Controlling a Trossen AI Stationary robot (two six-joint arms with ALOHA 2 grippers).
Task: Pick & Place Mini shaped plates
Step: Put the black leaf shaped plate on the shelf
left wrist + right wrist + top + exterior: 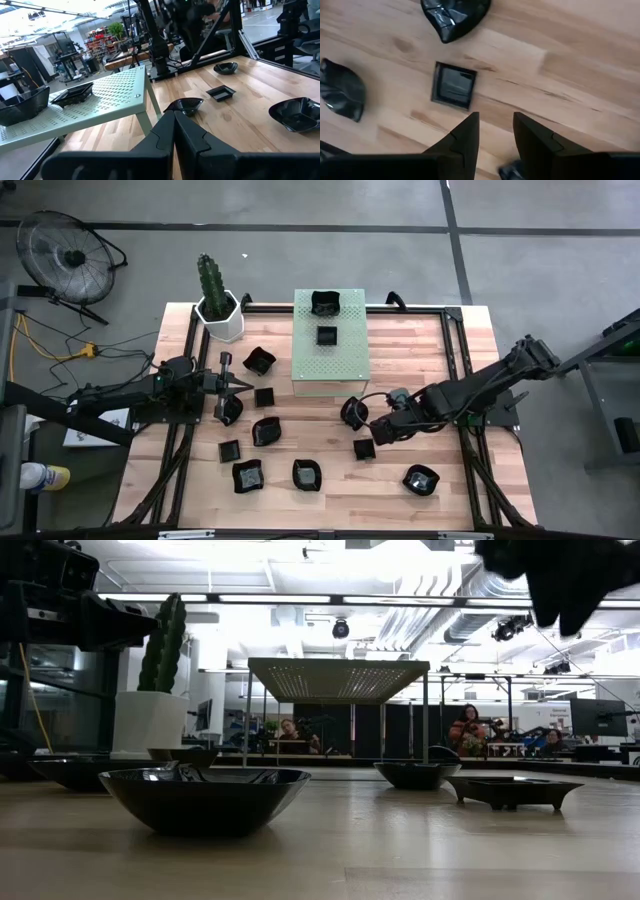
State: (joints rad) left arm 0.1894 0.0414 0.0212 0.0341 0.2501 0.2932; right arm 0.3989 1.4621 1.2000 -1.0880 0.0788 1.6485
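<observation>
Black glossy mini shaped plates dot the wooden table.

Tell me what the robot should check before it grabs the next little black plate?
1. Right gripper open: ok.
2. Right gripper empty: ok.
3. Small square plate ahead of its fingers, lying flat on the table: ok.
4. Room around that plate: ok, its neighbours lie apart.
5. Left gripper shut, empty and waiting on its own side: ok.
6. Free space on the green perforated block, which already holds two plates: ok.
</observation>
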